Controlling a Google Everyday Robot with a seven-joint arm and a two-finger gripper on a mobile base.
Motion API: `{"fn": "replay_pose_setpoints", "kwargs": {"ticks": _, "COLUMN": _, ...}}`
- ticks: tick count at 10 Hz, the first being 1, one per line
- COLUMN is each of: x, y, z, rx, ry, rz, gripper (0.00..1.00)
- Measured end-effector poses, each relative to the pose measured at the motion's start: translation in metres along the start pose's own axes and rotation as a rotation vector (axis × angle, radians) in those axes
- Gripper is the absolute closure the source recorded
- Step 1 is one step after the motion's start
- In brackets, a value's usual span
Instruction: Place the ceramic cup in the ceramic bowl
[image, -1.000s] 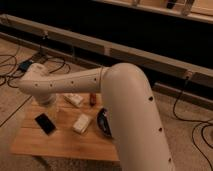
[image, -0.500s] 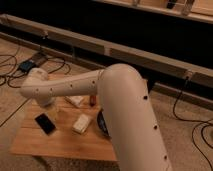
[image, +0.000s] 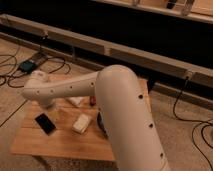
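Change noted: over the last second the wrist end of the arm has been swung slightly outward and lowered over the left part of the table (image: 60, 142). Nothing on the table appears displaced. The gripper (image: 48, 106) is carried under that wrist, low over the board. Whether the jaws are open or closed cannot be told.

Judged meaning for the task: approach only, cup not yet taken.

The ceramic cup (image: 76, 101) is taken to be the pale thing to the camera's right of the jaws, apart from them and just beside the brown bottle (image: 92, 101). The ceramic bowl (image: 102, 124) lies farther right of the jaws, largely hidden by the arm.

Cup long axis — upright or tipped, and where the rim points — cannot be resolved.
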Motion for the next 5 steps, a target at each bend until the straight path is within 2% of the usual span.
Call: {"fn": "replay_pose_setpoints", "kwargs": {"ticks": 5, "x": -0.0002, "y": 0.007, "z": -0.0047, "rx": -0.023, "ry": 0.0, "rz": 0.014, "gripper": 0.9}}
